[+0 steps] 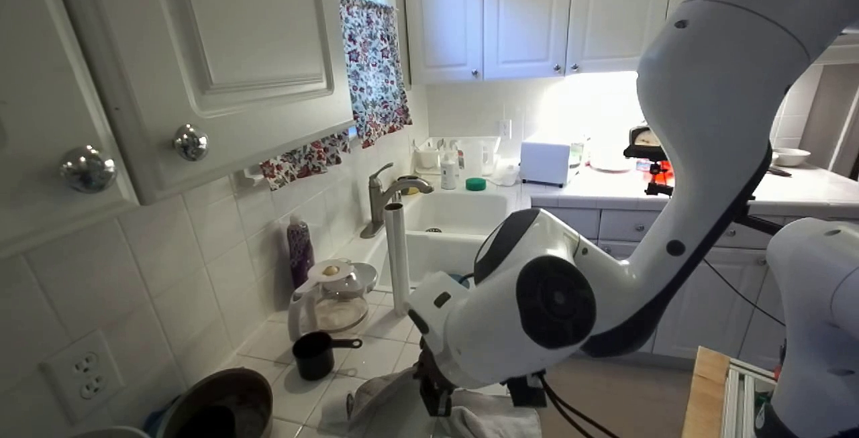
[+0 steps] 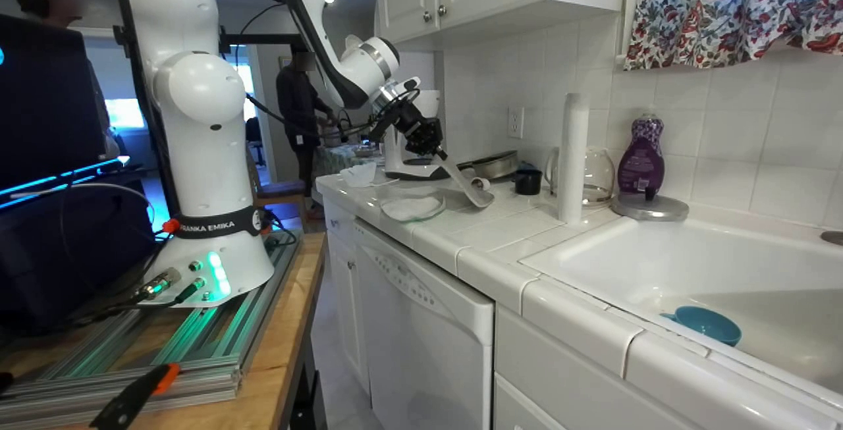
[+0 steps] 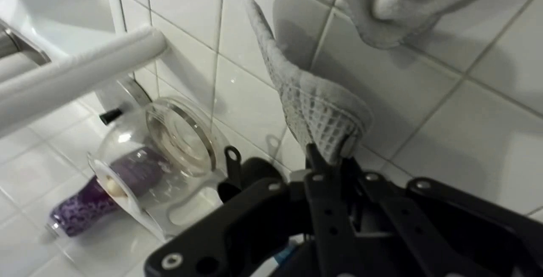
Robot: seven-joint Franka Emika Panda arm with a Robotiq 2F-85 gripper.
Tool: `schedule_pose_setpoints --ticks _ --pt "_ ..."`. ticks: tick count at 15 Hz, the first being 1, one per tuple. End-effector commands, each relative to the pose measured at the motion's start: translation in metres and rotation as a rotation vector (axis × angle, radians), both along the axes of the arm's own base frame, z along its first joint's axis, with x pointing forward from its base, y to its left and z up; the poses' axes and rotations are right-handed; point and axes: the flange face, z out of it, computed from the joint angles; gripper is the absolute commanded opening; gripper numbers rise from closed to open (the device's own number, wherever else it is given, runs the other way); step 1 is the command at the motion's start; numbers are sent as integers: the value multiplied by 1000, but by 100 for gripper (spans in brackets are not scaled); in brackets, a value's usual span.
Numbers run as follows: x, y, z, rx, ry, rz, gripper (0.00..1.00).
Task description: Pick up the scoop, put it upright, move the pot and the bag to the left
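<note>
The scoop (image 1: 313,355) is a small black cup standing opening-up on the tiled counter, its handle pointing sideways. It also shows in the exterior view (image 2: 527,182) and, partly behind my fingers, in the wrist view (image 3: 258,170). The dark grey pot (image 1: 247,386) looks tilted beyond the scoop; its metal wall shows in the exterior view (image 2: 497,166). My gripper (image 3: 333,158) is shut on a grey meshed cloth (image 3: 314,111), which hangs above the counter. The gripper also shows in the exterior view (image 2: 440,152). I cannot identify the bag for certain.
A glass carafe (image 1: 341,310), an upright white tube (image 2: 573,160) and a purple bottle (image 2: 642,160) stand beyond the scoop toward the sink (image 2: 724,252). A grey towel (image 1: 493,416) lies on the counter's front. A crumpled white thing (image 2: 359,175) lies near a white appliance.
</note>
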Motion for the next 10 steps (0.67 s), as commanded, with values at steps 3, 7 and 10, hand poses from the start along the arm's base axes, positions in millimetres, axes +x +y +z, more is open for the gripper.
schedule_pose_setpoints --ticks 3,7,10 --pt "-2 36 -15 -40 10 306 3" --pt "8 33 -39 -22 106 493 3" --pt "10 28 -59 -18 183 624 3"
